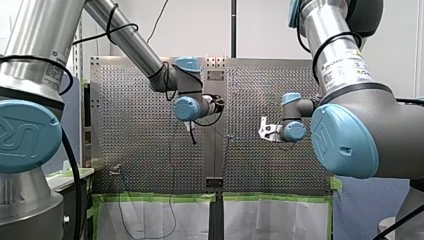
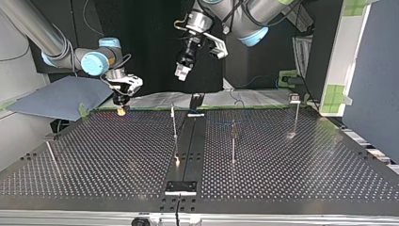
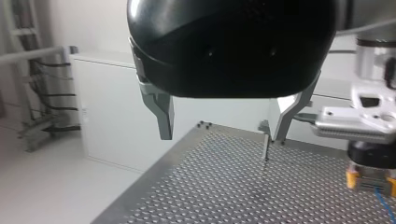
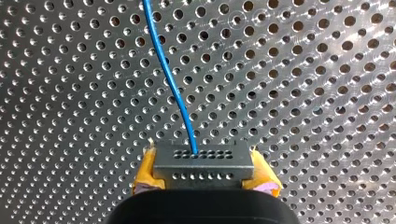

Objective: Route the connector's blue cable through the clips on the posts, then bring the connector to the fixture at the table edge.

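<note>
At the top view's left, my right gripper (image 2: pixel 122 107) clamps the connector (image 4: pixel 203 161) between yellow pads (image 4: pixel 145 175), leaving the blue cable (image 4: pixel 170 70) free to trail over the table (image 4: pixel 70 93). My left gripper (image 3: pixel 225 128): spread, empty, raised clear.

My left arm (image 1: pixel 130 42) and my right arm (image 1: pixel 345 75) reach over the perforated table (image 1: pixel 140 125); green tape (image 1: pixel 155 197) lines 1 edge.

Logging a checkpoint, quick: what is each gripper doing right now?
Left gripper: open, empty.
Right gripper: shut on the connector, blue cable trailing ahead.
</note>
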